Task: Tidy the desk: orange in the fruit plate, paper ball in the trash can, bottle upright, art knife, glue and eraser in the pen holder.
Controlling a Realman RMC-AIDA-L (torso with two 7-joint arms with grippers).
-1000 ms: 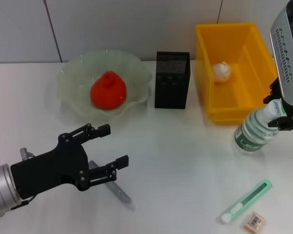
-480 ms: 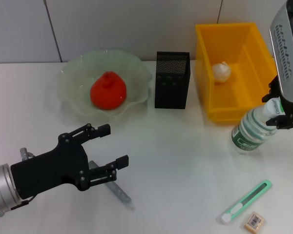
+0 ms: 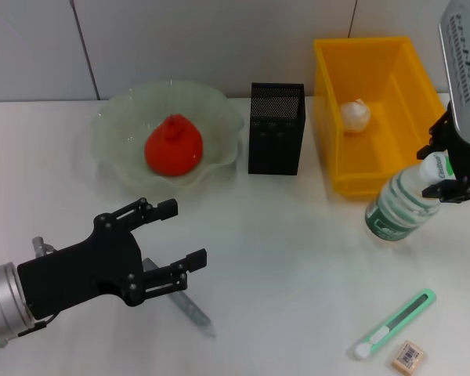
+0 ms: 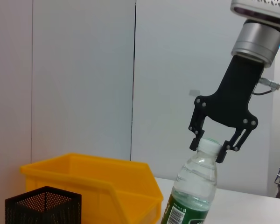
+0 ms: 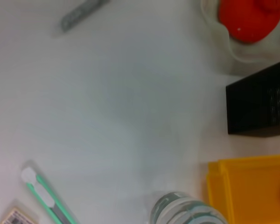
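Head view shows us the white table with the yellow trash can at the upper right, and the paper ball already lies inside it. At the upper left the fruit plate holds the orange, so we judge these two steps finished. Beside the plate the black pen holder stands in the upper centre.

Our right gripper, at the right edge, has its jaws clamped on the cap of the bottle, which leans to the lower left in front of the can; we think the grip at the top is meant to bring it upright. Our left gripper, at the lower left, hovers with jaws apart and partly covers a grey stick, perhaps the glue. The art knife and eraser wait at the lower right. Whether the pen holder has something inside, we cannot see.
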